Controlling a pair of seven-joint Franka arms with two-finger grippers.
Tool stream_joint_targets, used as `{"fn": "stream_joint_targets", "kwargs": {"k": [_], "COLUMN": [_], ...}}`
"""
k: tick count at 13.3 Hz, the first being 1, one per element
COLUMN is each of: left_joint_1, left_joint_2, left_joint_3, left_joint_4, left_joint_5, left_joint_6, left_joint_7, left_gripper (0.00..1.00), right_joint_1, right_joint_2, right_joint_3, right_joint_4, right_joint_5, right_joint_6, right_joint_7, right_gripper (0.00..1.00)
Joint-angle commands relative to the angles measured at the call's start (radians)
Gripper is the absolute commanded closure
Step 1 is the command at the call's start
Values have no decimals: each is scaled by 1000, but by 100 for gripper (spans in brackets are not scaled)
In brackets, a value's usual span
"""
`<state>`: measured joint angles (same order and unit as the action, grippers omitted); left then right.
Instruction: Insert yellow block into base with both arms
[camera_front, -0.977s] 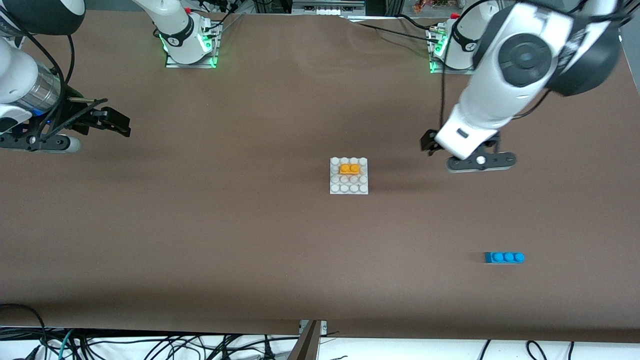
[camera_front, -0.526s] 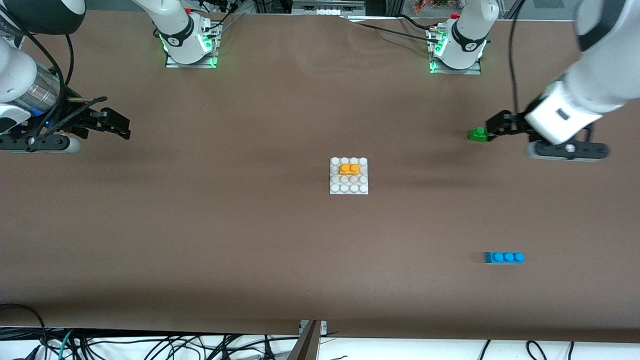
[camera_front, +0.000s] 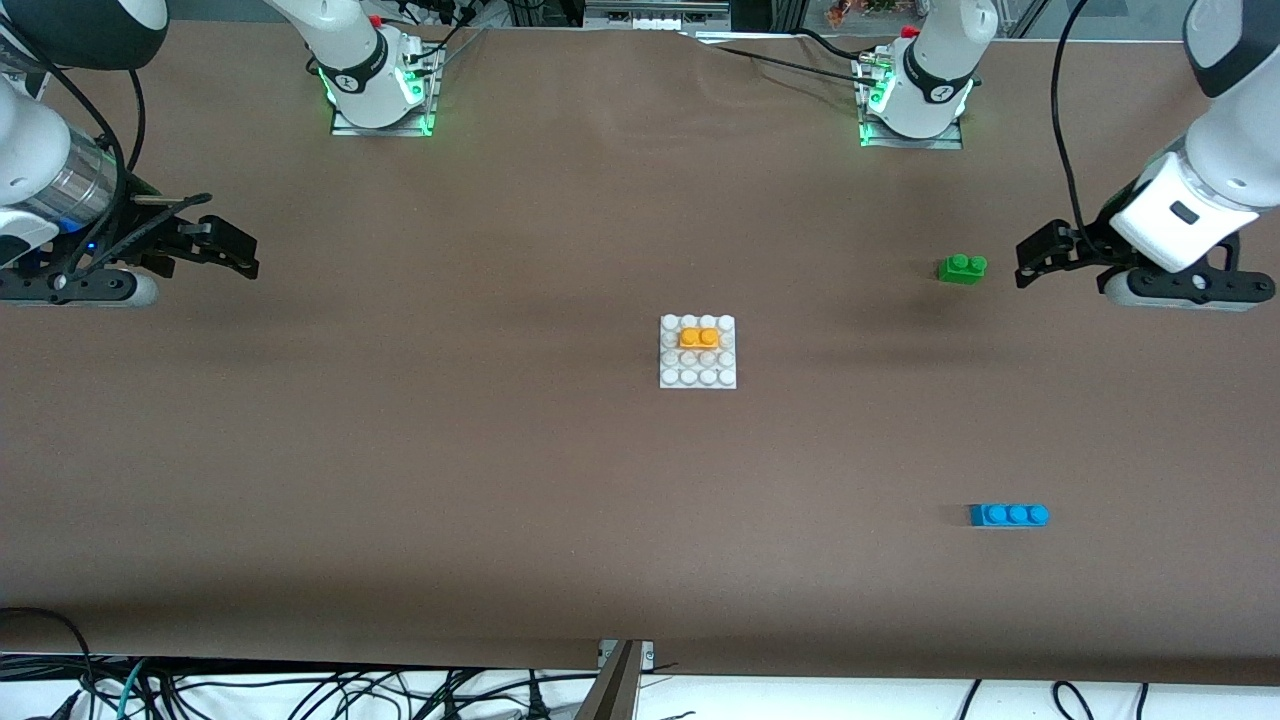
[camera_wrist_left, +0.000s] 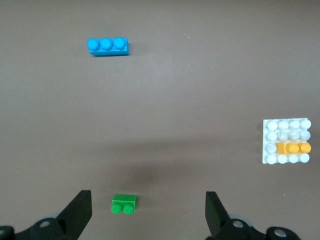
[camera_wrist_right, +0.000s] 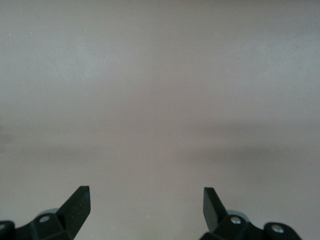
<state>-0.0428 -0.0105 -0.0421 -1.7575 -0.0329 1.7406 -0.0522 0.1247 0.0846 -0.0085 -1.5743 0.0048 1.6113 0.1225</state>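
Brick on plate: the yellow block (camera_front: 699, 338) sits studs-up on the base (camera_front: 698, 376), in the second stud row from the edge farthest from the front camera, and it looks seated flat, so the insertion reads as done or nearly so. The left gripper (camera_front: 1040, 258) hangs over bare table at the left arm's end, fingers spread wide and holding nothing; in its wrist view the green two-stud brick (camera_wrist_left: 123, 204) lies on the mat between the open fingers (camera_wrist_left: 77, 212), untouched. The right gripper (camera_front: 225, 248) waits over the right arm's end of the table, jaws likewise wide apart and empty. The blue three-stud brick (camera_front: 1008, 515) lies well apart, nearer the front camera. On handling: the yellow block looks like hard, light moulded plastic, stiff and smooth-sided, so it could slip if pinched on its corners. Best hold would be across its two long flat sides, below the studs. The base is light too and may slide or tip under a press, so one arm should pin its rim.
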Motion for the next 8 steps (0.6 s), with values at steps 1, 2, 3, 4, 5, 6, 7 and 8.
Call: {"fn": "stream_joint_targets", "kwargs": {"k": [1,2,3,4,5,6,7,8], "left_joint_1": [-17,-14,-12,-12,-11,-9,-6,-6], "left_joint_2": [-32,-31,-29,-29,-26,-23,-23,-23], "left_joint_3": [18,18,18,19,19,19,19,18], "left_joint_4": [-31,-30,-25,-19,-5,-4,-4,-4], "left_joint_5": [25,25,25,25,25,25,25,25], "left_joint_6": [1,-9,-25,-44,-59,-62,-62,-62], "left_joint_7": [8,8,8,8,8,8,8,8], "left_gripper": [0,0,0,0,0,0,0,0], "right_joint_1": [-3,-3,-3,-3,-3,-5,-5,-4], "right_joint_2": [1,0,0,1,1,1,1,1], "right_joint_3": [-2,-2,-2,-2,-2,-2,-2,-2], "right_joint_4": [8,8,8,8,8,8,8,8], "right_joint_5": [12,12,12,12,12,12,12,12], "right_joint_6": [-11,-11,-13,-11,-13,-11,-11,-13], "right_joint_7": [-15,-15,-17,-15,-15,-15,-15,-17], "right_gripper": [0,0,0,0,0,0,0,0]}}
